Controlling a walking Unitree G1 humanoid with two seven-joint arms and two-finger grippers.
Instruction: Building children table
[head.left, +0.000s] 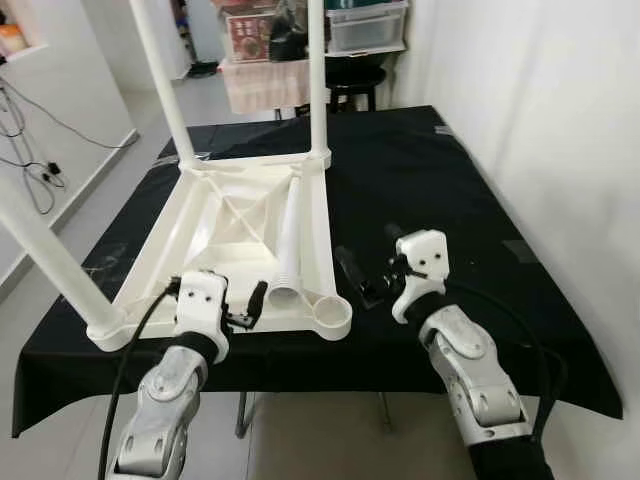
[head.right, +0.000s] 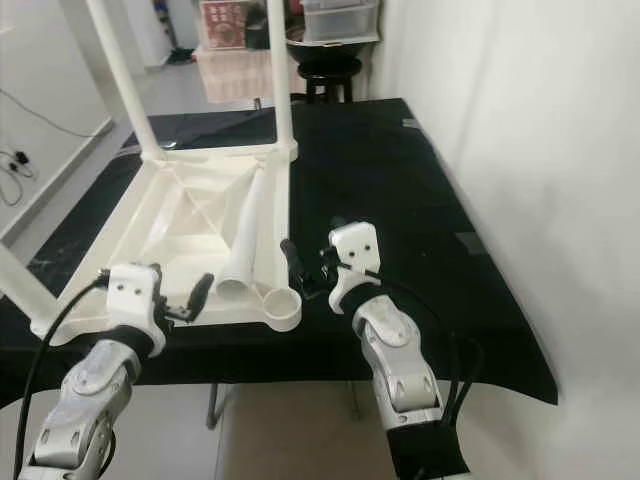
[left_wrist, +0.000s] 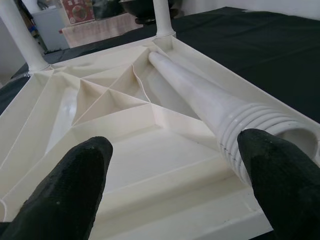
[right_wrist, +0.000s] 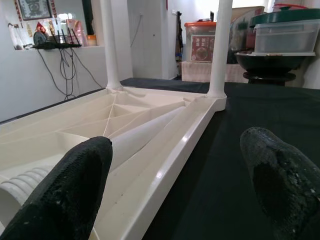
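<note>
— Both silver arms reach out nearest us. See the left gripper (head.left: 243, 312)? Its fingers are spread wide, pinching nothing, right at the near edge of the upside-down tabletop (head.left: 215, 235).

— And the right gripper (head.left: 362, 278)?

— Spread too, holding nothing, hovering over the black cloth of the desk (head.left: 440, 180) just beside the tabletop's right rim.

— How far along would you say they are?

— Most of the way, I'd judge. Three legs are standing up in their corner sockets: the far right leg (head.left: 317, 75), the far left leg (head.left: 160, 75) and the near left leg (head.left: 45, 255). The fourth, the loose leg (head.left: 289, 245), lies flat inside the tabletop along its right side, ribbed end toward us. The empty socket (head.left: 331, 315) at the near right corner sits just beside that end.

— So one leg left?

— Seems so, then turning it upright. It's all glossy cream-white plastic, ribbed underneath with diagonal braces.
</note>
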